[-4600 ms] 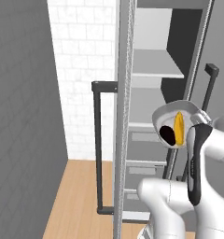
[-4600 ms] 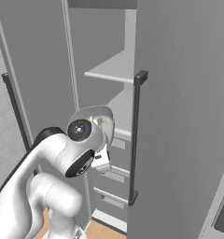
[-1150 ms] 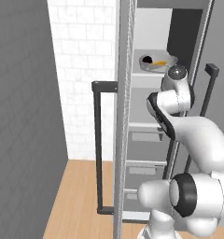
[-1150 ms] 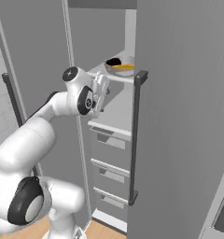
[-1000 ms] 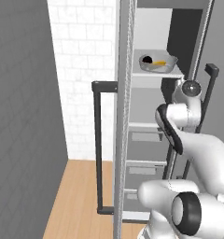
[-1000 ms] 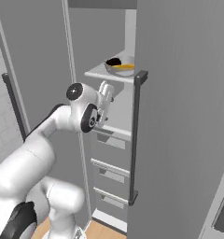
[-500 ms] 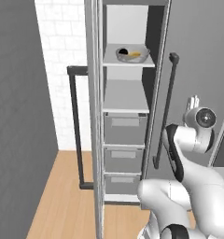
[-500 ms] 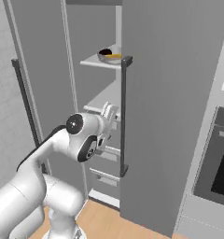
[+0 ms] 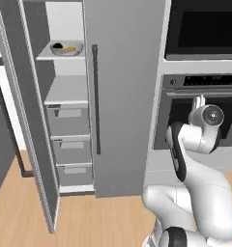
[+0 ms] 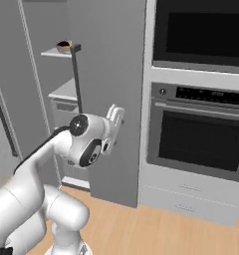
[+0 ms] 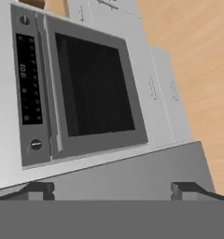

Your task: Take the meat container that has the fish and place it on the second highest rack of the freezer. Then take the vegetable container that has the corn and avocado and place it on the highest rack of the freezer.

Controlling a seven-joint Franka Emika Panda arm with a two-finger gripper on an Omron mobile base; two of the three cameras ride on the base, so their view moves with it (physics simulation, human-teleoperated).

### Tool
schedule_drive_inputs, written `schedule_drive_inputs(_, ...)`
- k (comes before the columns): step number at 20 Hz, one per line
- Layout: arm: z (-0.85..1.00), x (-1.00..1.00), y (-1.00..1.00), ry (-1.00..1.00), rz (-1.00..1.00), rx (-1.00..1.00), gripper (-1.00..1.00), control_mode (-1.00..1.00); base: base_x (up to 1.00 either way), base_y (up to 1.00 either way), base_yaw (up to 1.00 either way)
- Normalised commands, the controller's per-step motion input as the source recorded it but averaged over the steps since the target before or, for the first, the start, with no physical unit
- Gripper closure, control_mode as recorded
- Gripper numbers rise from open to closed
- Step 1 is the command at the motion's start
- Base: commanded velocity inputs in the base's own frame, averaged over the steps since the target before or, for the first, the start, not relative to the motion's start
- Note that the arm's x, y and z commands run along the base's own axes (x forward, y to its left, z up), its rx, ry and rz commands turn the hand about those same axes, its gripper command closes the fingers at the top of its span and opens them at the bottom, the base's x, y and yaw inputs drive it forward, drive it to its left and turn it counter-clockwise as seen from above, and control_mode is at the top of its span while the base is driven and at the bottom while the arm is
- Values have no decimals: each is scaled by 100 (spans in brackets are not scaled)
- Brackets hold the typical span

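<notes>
Wall oven (image 11: 93,93), viewed rolled sideways.
Black glass door; control panel (image 11: 26,86) along its left edge; wooden floor (image 11: 198,60) at the upper right corner.

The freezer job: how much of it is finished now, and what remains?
Done: the small rounded grey vegetable container, showing yellow corn and a dark avocado, sits on the highest light-grey rack of the tall grey freezer. In hand: nothing; the claw is open and faces the wall oven. Left: I cannot see the fish tray, and the freezer door stands open.
</notes>
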Motion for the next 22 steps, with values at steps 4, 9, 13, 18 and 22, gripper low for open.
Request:
schedule_drive_inputs(4, 0, 0, 0, 0, 0, 0, -100, 100, -7, -100, -59)
schedule_drive_inputs(9, 0, 0, 0, 0, 0, 0, -100, 100, 28, -100, -47)
schedule_drive_inputs(13, 0, 0, 0, 0, 0, 0, -100, 100, 88, -100, -10)
schedule_drive_inputs(18, 0, 0, 0, 0, 0, 0, -100, 100, 100, -100, -4)
schedule_drive_inputs(22, 0, 0, 0, 0, 0, 0, -100, 100, 75, -100, -6)
